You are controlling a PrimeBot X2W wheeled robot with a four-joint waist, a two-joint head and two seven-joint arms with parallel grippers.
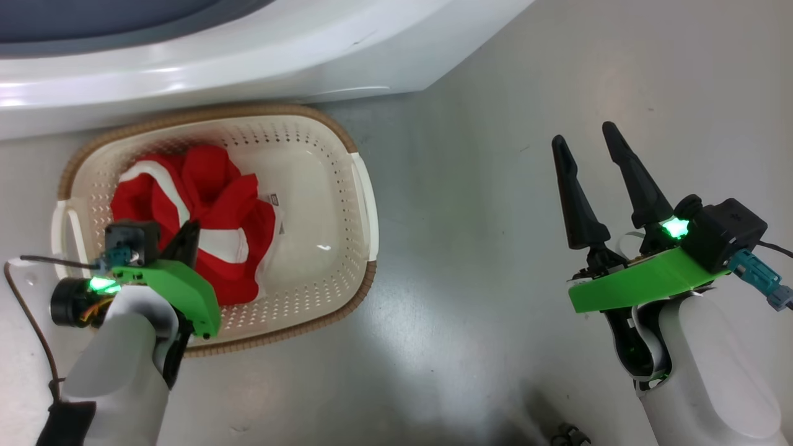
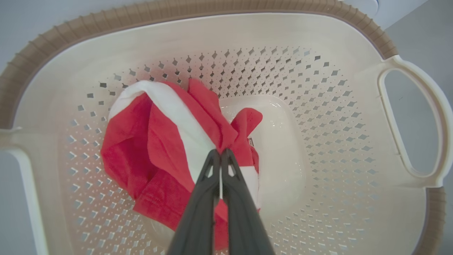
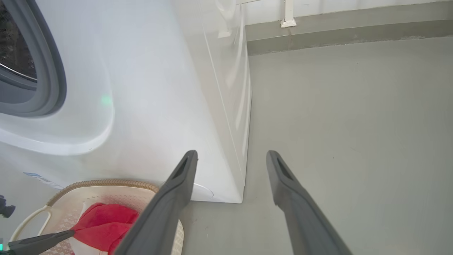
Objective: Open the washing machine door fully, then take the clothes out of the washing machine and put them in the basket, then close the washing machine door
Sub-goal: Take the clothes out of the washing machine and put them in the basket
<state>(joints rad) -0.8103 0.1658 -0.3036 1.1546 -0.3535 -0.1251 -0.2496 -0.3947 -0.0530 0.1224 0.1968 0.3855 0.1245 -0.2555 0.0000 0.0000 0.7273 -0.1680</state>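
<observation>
The cream basket [image 1: 347,142] stands on the floor in front of the white washing machine [image 1: 248,56]. Red clothes with white bands [image 1: 210,186] lie bunched in its left half. My left gripper [image 1: 186,238] points down into the basket. In the left wrist view this gripper [image 2: 220,152] is shut, its tips pinching a raised fold of the red clothes [image 2: 141,148] above the basket [image 2: 247,7]. My right gripper [image 1: 584,136] hangs open and empty over bare floor to the right. The washing machine door is out of view.
The right wrist view looks past my open right gripper [image 3: 231,156] at the machine's front corner [image 3: 159,88], its grey rubber ring [image 3: 53,81] and the basket [image 3: 106,183] below. Grey floor [image 1: 495,186] spreads to the right as far as a wall base [image 3: 354,32].
</observation>
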